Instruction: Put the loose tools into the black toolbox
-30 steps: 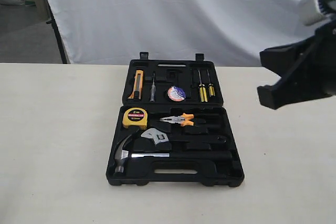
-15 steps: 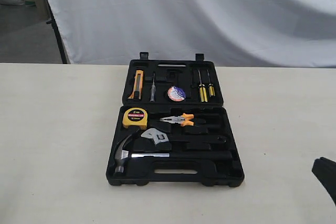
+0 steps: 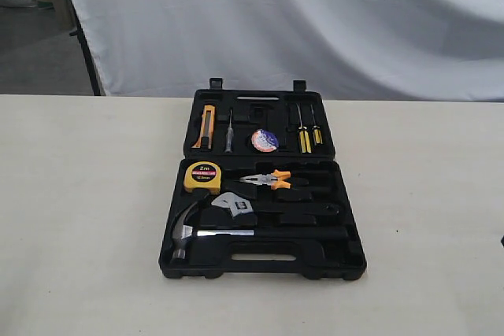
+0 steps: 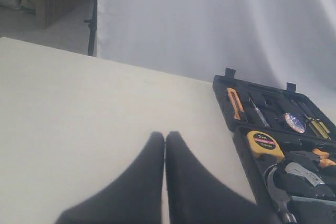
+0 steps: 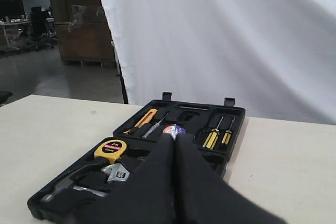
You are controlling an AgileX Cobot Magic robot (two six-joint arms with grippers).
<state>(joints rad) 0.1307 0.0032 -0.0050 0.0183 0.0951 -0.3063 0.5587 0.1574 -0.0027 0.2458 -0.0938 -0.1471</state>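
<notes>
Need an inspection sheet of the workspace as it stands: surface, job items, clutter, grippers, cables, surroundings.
Surface: pale table, bare around the toolbox.
Job's things: black toolbox open flat; hammer and wrench lie in recesses of the half with the handle slot, tape roll in the other half.
Clutter: nothing seen loose on the table; tape measure, pliers, knife and screwdrivers sit in the toolbox.
Grippers: left gripper shut, holding nothing; right gripper shut, holding nothing.
Cables: nothing seen.
Surroundings: white sheet behind the table; dark pole beside it.
</notes>
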